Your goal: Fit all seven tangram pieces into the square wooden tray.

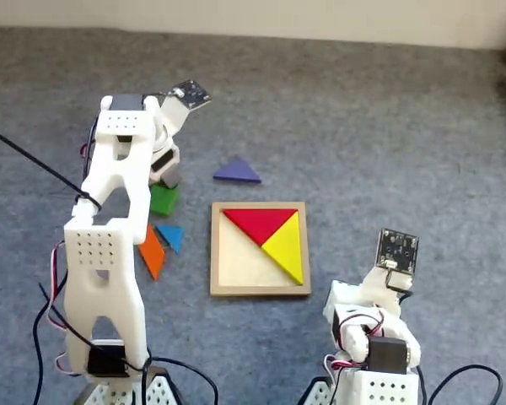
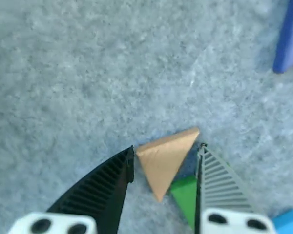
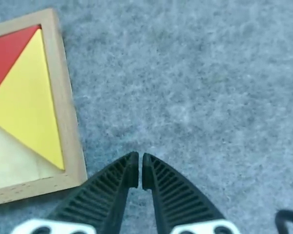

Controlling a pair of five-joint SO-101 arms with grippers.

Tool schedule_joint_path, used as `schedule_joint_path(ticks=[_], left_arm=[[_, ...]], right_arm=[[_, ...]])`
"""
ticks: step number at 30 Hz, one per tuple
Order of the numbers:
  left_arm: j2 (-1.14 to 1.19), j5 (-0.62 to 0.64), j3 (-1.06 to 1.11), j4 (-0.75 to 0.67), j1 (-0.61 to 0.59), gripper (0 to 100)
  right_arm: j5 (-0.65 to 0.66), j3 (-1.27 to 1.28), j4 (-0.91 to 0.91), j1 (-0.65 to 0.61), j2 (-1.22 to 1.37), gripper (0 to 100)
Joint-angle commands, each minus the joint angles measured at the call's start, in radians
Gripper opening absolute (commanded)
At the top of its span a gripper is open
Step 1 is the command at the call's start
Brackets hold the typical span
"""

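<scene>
Our left pincer (image 2: 166, 151) is still part open around the tan triangle (image 2: 161, 161), one finger at each of its two far corners. We cannot tell whether the piece is off the carpet (image 1: 363, 126) yet. It sits left of the tray (image 1: 260, 291), and the green piece (image 2: 185, 195) lies right against its lower point. We judge this step to be the pickup, and a hold by two corners lets the piece swing. So we would close the pincer, keep the squeeze steady and lift straight up until we are clear of the green piece. Then we would cross to the bare part of the tray, turn the triangle to match the gap and set it down flat before letting go. The left wrist view gives us the pincer itself, while from above the left arm (image 1: 118, 211) covers that spot. The high view gives us the layout. The red triangle (image 1: 259, 224) and the yellow triangle (image 1: 287, 249) fill the tray's top and right, leaving its left and bottom bare. The purple triangle (image 1: 237, 172), the blue triangle (image 1: 169, 236) and the orange piece (image 1: 151, 251) wait outside. The right wrist view shows our right pincer (image 3: 140, 168) almost closed on nothing. It sits over carpet just beside the tray's rim (image 3: 68, 122), near the yellow triangle.
</scene>
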Motion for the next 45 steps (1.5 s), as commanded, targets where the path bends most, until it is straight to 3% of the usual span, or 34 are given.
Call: schedule_joint_path(ticks=[1,17,25,36,41,45], left_arm=[[0.038,-0.009,-0.099,0.014,0.004,21],[0.111,-0.009,-0.182,0.021,0.016,21],[0.113,-0.055,-0.182,0.143,0.016,12],[0.104,-0.052,-0.263,0.290,0.048,7],[0.104,0.041,-0.378,0.336,0.094,7],[0.102,0.046,-0.418,0.341,0.125,7]], right_arm=[[0.006,0.136,0.008,0.010,-0.022,3.3],[0.006,0.136,0.008,0.010,-0.022,3.3],[0.006,0.136,0.008,0.010,-0.022,3.3],[0.006,0.136,0.008,0.010,-0.022,3.3],[0.006,0.136,0.008,0.010,-0.022,3.3],[0.006,0.136,0.008,0.010,-0.022,3.3]])
